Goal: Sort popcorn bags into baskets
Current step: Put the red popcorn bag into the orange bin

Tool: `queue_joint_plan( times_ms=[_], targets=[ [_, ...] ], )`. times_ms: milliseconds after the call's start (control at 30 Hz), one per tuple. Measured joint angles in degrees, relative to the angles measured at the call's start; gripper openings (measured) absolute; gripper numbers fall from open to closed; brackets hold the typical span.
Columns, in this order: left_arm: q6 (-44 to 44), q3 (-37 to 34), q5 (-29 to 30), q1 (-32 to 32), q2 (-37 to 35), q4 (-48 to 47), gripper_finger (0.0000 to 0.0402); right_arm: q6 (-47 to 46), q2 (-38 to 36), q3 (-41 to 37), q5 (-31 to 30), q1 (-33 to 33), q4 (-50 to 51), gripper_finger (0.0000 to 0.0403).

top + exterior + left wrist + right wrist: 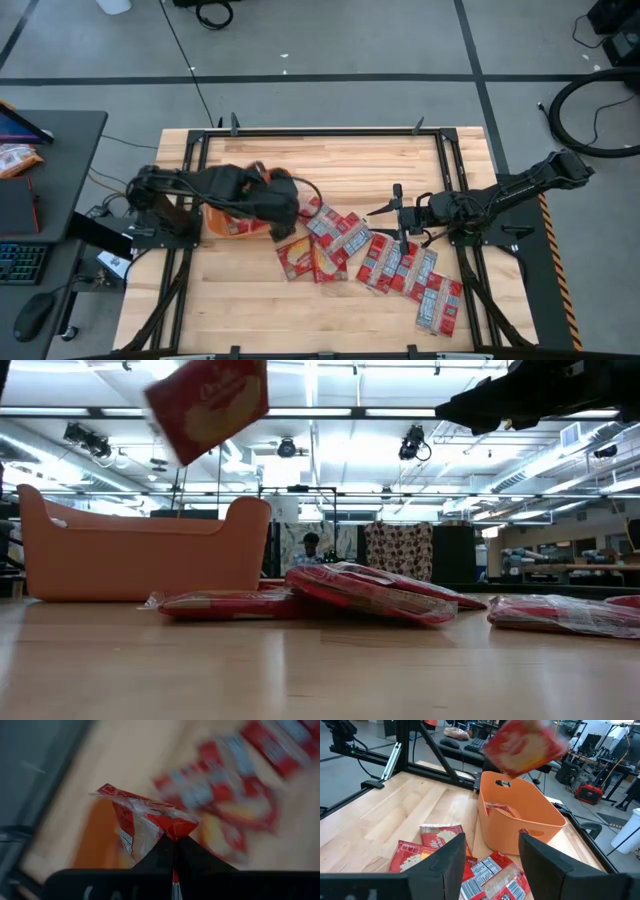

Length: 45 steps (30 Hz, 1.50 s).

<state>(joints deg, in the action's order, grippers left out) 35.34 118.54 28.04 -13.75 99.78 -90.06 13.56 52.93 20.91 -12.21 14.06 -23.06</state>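
My left gripper [175, 839] is shut on one red popcorn bag [145, 822], held in the air over the orange basket [222, 222]. The bag also shows in the low view [205, 400] and in the right wrist view [525, 745]. At least one bag [499, 811] lies inside the basket. Several red-and-silver bags [330, 240] [415, 275] lie flat and overlapping on the table to the basket's right. My right gripper [398, 213] is open and empty above those bags; its fingers show in the right wrist view [492, 855]. My left gripper pinches the bag by one end of its crimped edge [174, 831] between its two shut fingers. The rest of the bag sticks out past the fingertips. The bag is lifted clear of table and basket and shows tilted in the low view [205, 400].
The black metal frame [320, 131] runs around the wooden table top. The basket's near wall [510, 837] has bags lying close against it. A desk with a keyboard [22, 262] stands off the table's left. A person [311, 546] shows far off in the room.
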Motion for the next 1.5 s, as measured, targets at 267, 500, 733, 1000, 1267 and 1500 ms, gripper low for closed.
queue_joint_plan(
  times_ms=[267,500,733,1000,1267,1500],
  targets=[
    [11.3,-7.2,18.2,-3.3,-3.4,0.1,0.0009,0.1,0.0,0.0,0.0,0.0,0.1,0.0187],
    [27.7,-24.4,25.7,-7.9,-6.6,1.9,0.0009,0.1,0.0,0.0,0.0,0.0,-0.2,0.0187],
    [45.4,-37.4,38.0,-11.9,-9.4,4.2,0.0009,0.1,0.0,0.0,0.0,0.0,-0.4,0.0187],
    [60.5,-50.8,44.0,-10.9,-9.5,11.1,0.0009,0.2,0.0,0.0,0.0,0.0,-0.4,0.0187],
    [61.1,-57.8,43.3,-9.1,-9.5,21.1,0.0009,0.3,0.0,0.0,0.0,0.0,-0.4,0.0187],
    [60.0,-60.6,45.2,-9.1,-9.5,27.1,0.0009,0.4,0.0,0.0,0.0,0.0,-0.4,0.0187]
  ],
)
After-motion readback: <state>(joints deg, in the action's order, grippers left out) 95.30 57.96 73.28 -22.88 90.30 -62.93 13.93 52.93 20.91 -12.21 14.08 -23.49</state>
